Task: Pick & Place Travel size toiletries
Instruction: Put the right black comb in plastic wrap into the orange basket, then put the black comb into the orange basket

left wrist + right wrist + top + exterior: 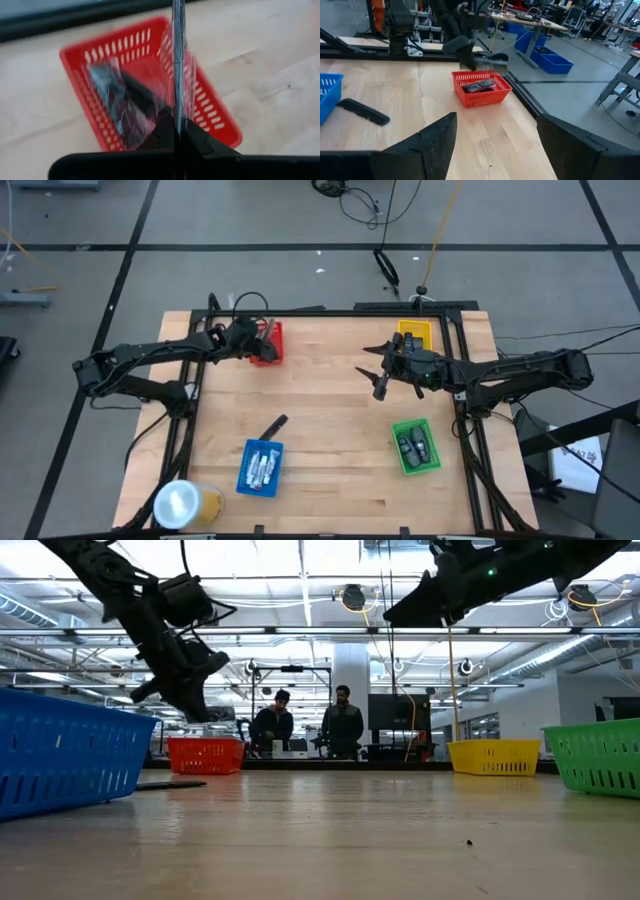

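Toiletries are spread over the wooden table [330, 450] in colored baskets: white tubes [261, 468] lie in the blue basket [260, 469] at the near left, dark oval pieces [415, 445] in the green basket [415, 447] at the near right, and clear-wrapped dark items [117, 102] in the red basket [268, 343] at the far left. One slim dark stick [272, 425] lies loose on the table just beyond the blue basket, and a yellow basket [415, 332] sits at the far right.

The left gripper [262, 340] hangs over the red basket with its fingers pressed together on a thin clear-wrapped toiletry [178, 60], which hangs edge-on above the basket. This looks like the placing step: the wrapped piece is over its basket but not yet let go. Next the fingers need to spread so it drops inside the rim, then the arm must rise clear.

The right gripper [385, 370] waits with its fingers spread and empty above bare table, between the yellow and green baskets. The loose stick seems the likely next pick. A yellowish roll [183, 505] stands at the near left corner.
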